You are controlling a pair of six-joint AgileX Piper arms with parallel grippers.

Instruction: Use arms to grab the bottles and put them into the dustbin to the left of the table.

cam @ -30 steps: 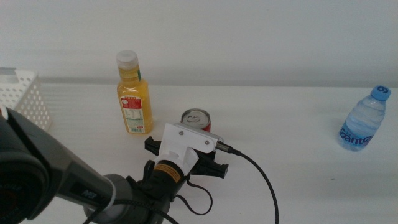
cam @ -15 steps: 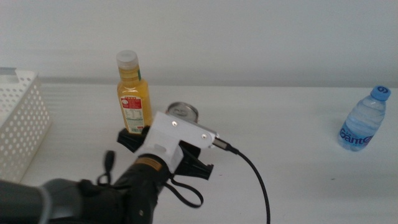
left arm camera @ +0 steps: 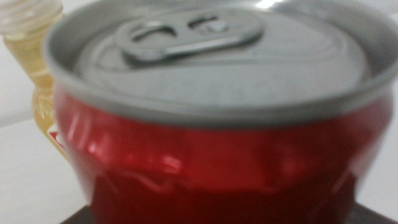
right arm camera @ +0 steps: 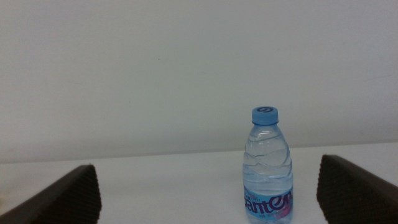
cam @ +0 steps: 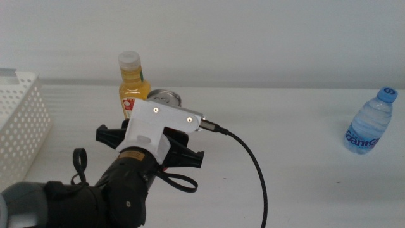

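Observation:
My left gripper (cam: 159, 113) is shut on the red drink can (cam: 164, 96) and holds it above the table (cam: 285, 126), just right of the orange juice bottle (cam: 133, 81). The wrist mount hides most of the can in the middle view. The can fills the left wrist view (left arm camera: 211, 143), with the orange bottle (left arm camera: 37, 68) behind it. The white perforated dustbin (cam: 19, 123) stands at the left edge. The clear water bottle (cam: 370, 128) stands at the far right. My right gripper (right arm camera: 208, 186) is open, out of the middle view, facing the water bottle (right arm camera: 267, 165).
A black cable (cam: 253, 171) trails from the left wrist across the table's middle. A plain white wall (cam: 253, 38) runs behind the table.
My left gripper has lifted the red can off the table and carried it up and to the left, toward the orange bottle. The water bottle and the orange bottle have not moved.

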